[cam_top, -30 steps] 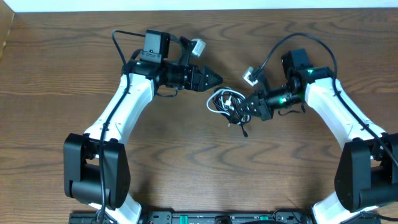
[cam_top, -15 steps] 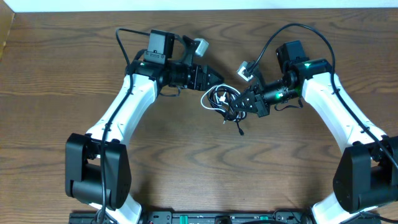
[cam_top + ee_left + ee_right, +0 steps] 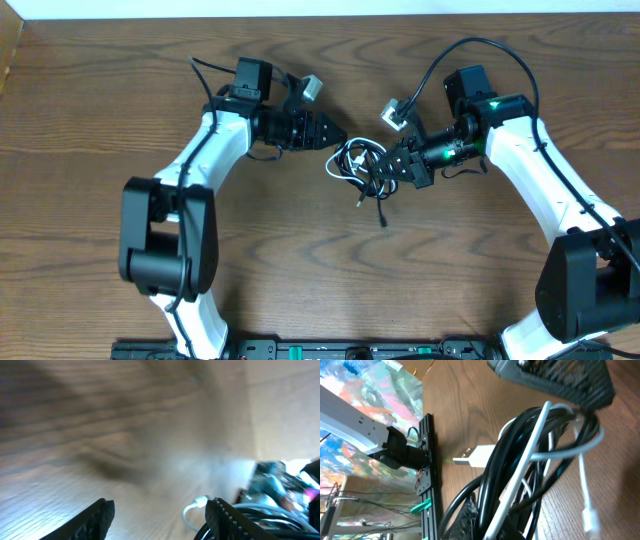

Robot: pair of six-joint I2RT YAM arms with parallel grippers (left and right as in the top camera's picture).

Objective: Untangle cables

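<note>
The white cable (image 3: 343, 163) and the black cable (image 3: 374, 178) hang tangled in one small bundle above the middle of the wooden table. The black cable's plug end trails toward the front. My right gripper (image 3: 397, 169) is shut on the bundle's right side. In the right wrist view the jaws (image 3: 507, 517) clamp black loops (image 3: 512, 455) and a white strand (image 3: 536, 445). My left gripper (image 3: 337, 138) is just left of the bundle, apart from it. In the left wrist view its fingers (image 3: 160, 520) are open, with a white loop (image 3: 191, 510) and black loops (image 3: 260, 519) beside the right finger.
Bare wooden table (image 3: 300, 250) surrounds the bundle. A black base rail (image 3: 300, 350) runs along the front edge. Thick black arm wires (image 3: 470, 50) arch above the right arm. The left gripper's dark body (image 3: 555, 377) shows at the top of the right wrist view.
The right gripper moved the bundle a little left and back, then held still. The left arm swung its elbow inward and its gripper turned, ending close to the bundle's left edge.
</note>
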